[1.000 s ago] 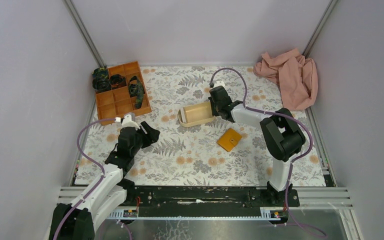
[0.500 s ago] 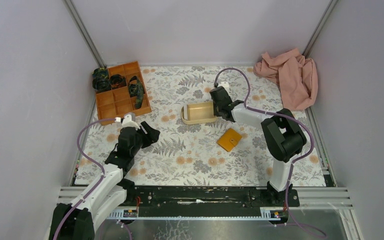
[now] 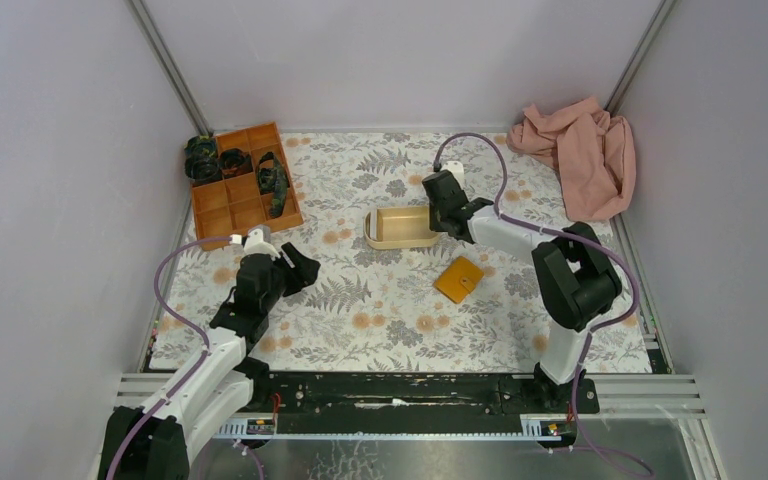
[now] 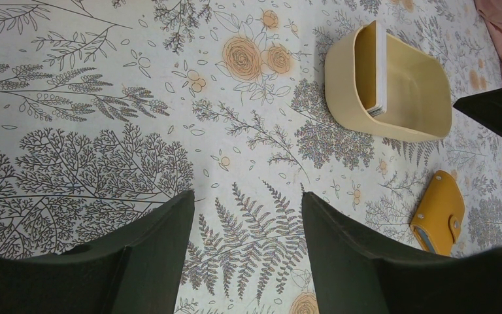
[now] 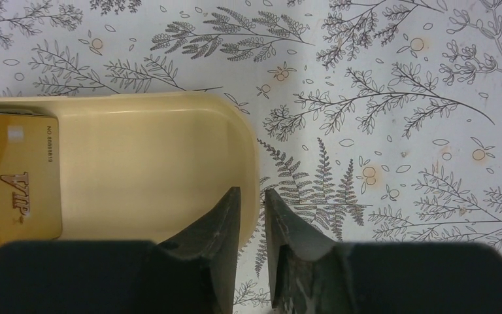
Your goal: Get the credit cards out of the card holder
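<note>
The card holder point(image 3: 459, 279), a flat orange-tan wallet, lies folded on the floral cloth near the table's middle, and shows at the right edge of the left wrist view as the card holder point(image 4: 438, 212). Credit cards point(image 4: 379, 72) stand against one wall inside the beige tray point(image 3: 374, 230); a gold VIP card point(image 5: 13, 183) shows in the right wrist view. My right gripper point(image 3: 433, 222) straddles the tray's right rim point(image 5: 245, 150), one finger inside and one outside, jaws slightly parted around the wall. My left gripper point(image 4: 245, 196) hovers open over bare cloth, left of the tray.
An orange compartment box point(image 3: 245, 180) with dark items sits at the back left. A pink cloth point(image 3: 580, 155) is bunched in the back right corner. Grey walls close in both sides of the table.
The right gripper has shifted the tray a little right and squared it up, and its jaws have parted from the rim. The left arm has not moved.
</note>
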